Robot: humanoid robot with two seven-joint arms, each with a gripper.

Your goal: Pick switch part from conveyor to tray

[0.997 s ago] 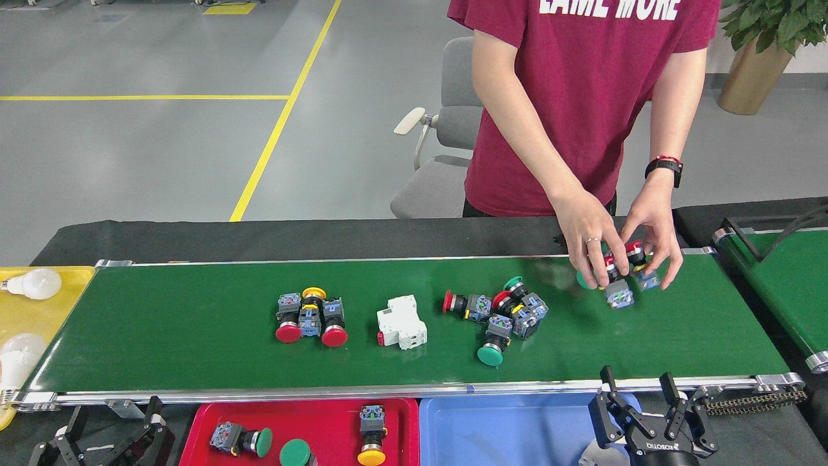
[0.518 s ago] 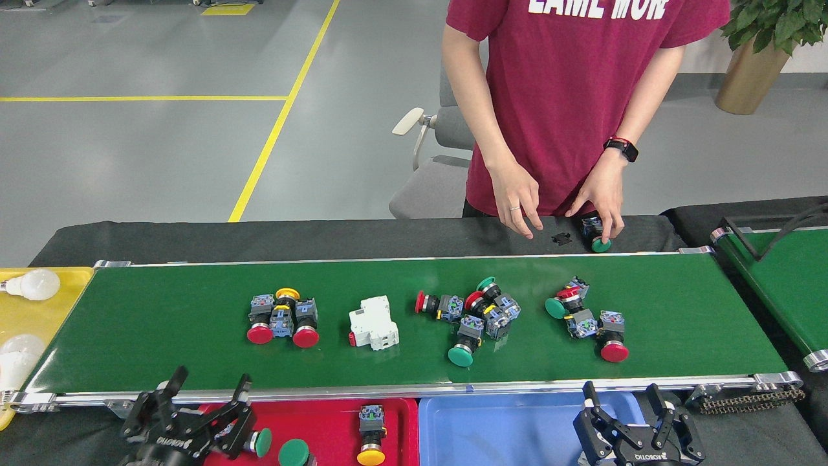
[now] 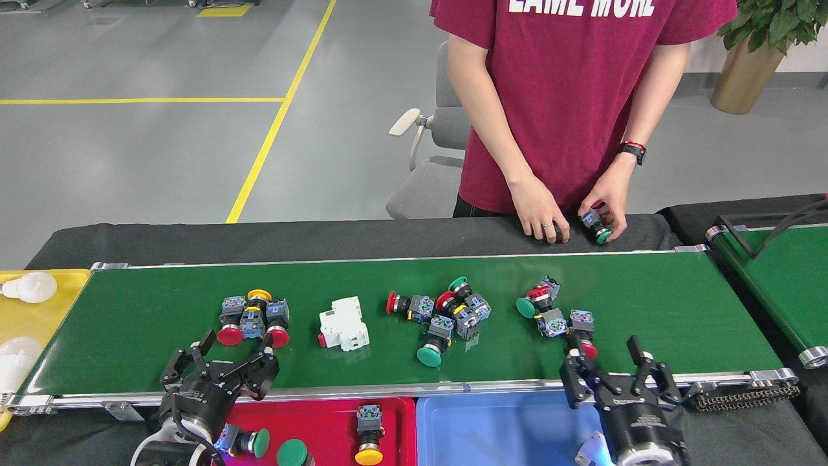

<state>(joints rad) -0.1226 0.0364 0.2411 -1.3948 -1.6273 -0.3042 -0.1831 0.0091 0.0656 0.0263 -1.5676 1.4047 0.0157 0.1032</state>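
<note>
Your left claw [image 3: 222,358] hangs open over the conveyor's [image 3: 660,304] near edge, a cluster of 3 switches [image 3: 252,317] just beyond its fingertips and the red tray [image 3: 323,421] under its wrist. A white breaker [image 3: 343,323] lies right of it. Your right claw [image 3: 605,362] is open too, a red-capped switch [image 3: 581,333] just past its left finger.

Bright, even light; sharp focus
</note>
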